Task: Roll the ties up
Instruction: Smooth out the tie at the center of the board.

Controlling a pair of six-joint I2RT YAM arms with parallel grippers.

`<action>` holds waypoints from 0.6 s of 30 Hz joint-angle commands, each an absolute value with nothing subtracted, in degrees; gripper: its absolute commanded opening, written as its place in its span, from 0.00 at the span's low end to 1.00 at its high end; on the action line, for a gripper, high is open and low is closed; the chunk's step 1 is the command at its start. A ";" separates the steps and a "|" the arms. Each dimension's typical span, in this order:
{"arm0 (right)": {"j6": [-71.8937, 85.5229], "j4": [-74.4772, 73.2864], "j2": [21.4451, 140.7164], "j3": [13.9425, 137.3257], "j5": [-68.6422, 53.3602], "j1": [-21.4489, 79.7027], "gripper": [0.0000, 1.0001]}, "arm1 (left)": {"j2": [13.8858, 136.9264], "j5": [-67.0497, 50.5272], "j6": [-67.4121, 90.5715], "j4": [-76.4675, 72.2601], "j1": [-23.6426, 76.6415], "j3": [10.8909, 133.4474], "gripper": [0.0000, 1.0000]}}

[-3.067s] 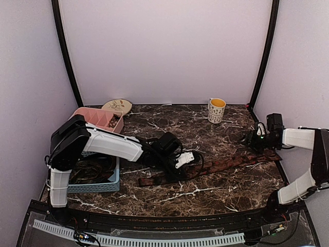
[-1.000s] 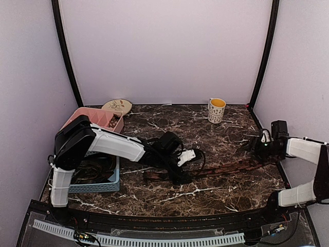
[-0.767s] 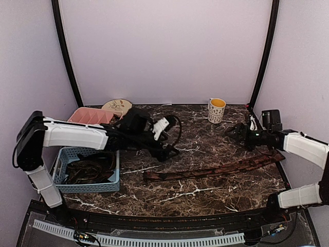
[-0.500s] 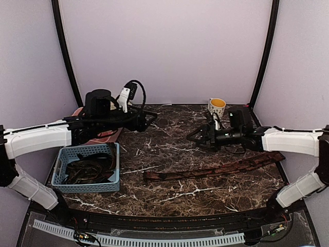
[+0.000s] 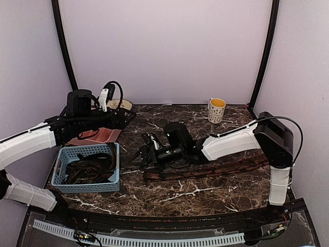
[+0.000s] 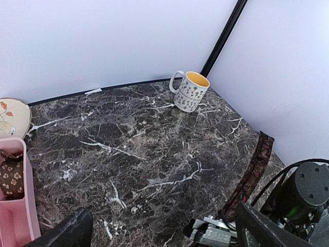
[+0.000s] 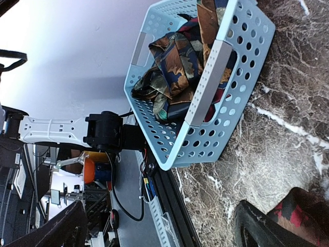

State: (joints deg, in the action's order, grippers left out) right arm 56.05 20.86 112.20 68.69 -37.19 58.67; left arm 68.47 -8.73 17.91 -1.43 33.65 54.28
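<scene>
One reddish-brown patterned tie (image 5: 205,170) lies flat across the marble table, from the middle to the right edge. Nothing holds it. More ties (image 5: 90,170) are heaped in the blue basket (image 5: 114,170) at the left. My right gripper (image 5: 143,152) reaches across to the tie's left end and stands open and empty just above the table. In the right wrist view it (image 7: 159,208) faces the basket (image 7: 205,103) of ties (image 7: 175,56). My left gripper (image 5: 125,116) hovers open over the back left. Its own view shows the gripper (image 6: 163,213) empty and the tie (image 6: 254,164) at the right.
A patterned mug (image 5: 216,109) stands at the back right, also seen as the mug (image 6: 190,91) from the left wrist. A pink divided tray (image 5: 100,135) and a small decorated plate (image 5: 122,104) sit at the back left. Black frame posts stand at both rear corners.
Both grippers have opened and let go of the tie, which now lies flat. The left arm rose and drew back to the rear left. The right arm swung across to the tie's left end.
</scene>
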 commanded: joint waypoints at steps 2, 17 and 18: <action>61.55 26.09 118.75 73.18 -38.39 59.62 0.99 | 65.33 -9.05 18.54 0.51 33.66 52.08 0.99; 65.24 30.69 121.94 70.01 -37.10 58.91 0.97 | 68.82 -11.38 15.00 6.06 33.79 53.60 0.99; 63.27 30.19 119.00 68.43 -36.86 58.31 0.98 | 69.08 -12.37 14.43 5.70 34.10 53.43 0.99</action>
State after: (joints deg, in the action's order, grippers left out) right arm 66.70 30.37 127.28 72.23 -38.30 59.16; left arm 67.59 -8.56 16.91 3.75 33.65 52.47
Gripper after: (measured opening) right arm 0.973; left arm 0.988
